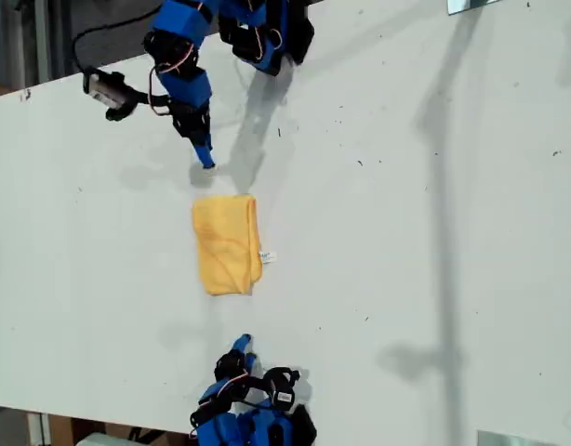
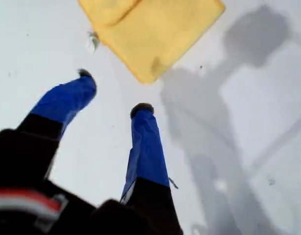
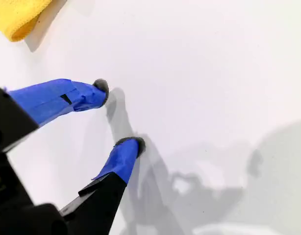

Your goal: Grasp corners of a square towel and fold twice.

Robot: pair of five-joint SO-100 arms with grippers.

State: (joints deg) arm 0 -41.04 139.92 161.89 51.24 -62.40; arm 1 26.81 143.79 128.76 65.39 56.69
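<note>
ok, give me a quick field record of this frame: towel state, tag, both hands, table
towel: folded into a narrow rectangle, lying flat mid-table
tag: white, sticking out at the edge toward the exterior view's right
first hand: open, empty, off the towel, pointing at it
second hand: open, empty, off the towel
table: white, with arm shadows
</note>
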